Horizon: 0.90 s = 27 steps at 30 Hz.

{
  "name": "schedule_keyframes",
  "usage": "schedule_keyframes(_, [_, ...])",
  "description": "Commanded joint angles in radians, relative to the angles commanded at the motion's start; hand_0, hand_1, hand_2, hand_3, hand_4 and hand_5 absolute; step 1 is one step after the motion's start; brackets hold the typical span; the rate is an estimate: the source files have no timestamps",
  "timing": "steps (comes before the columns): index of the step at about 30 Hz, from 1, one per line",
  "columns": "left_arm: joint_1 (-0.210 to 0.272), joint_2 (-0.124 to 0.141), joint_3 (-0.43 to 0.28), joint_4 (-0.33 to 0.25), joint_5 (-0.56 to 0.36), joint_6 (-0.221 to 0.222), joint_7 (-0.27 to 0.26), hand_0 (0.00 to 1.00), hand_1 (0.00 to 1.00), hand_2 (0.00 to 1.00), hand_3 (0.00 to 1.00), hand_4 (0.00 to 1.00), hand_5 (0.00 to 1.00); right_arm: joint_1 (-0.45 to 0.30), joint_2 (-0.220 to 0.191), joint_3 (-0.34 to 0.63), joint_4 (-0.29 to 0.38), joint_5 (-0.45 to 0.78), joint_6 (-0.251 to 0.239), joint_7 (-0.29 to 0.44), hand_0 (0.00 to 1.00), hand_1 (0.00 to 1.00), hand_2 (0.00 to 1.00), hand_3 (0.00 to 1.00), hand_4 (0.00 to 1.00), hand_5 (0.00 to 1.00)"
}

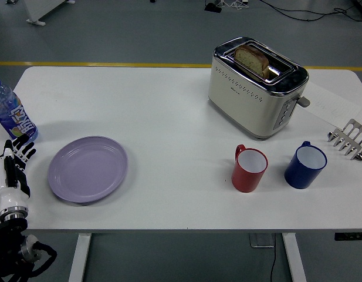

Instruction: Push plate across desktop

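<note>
Plate (88, 169), purple and round, lies at the near left of the table (169, 117), just right of the left hand (15, 167), whose fingers are partly bent, holding nothing.

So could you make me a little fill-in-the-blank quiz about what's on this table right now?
1. The plate is coloured ____.
2. The slice of bread sits in the ____.
3. The red mug stands to the left of a ____ mug.
4. The robot's left hand is just below a ____.

Missing words: purple; toaster; blue; bottle
</note>
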Motion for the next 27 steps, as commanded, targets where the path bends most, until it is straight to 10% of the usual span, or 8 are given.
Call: schedule_keyframes(27, [-0.076,-0.021,0.123,0.042,-0.129,-0.028,-0.01,0.734,0.768,0.797,0.704,0.455,0.998,0.021,0.0,-0.002,0.0,-0.002,0.003,-0.002,0.571,0.533,0.613,0.596,0.101,0.572])
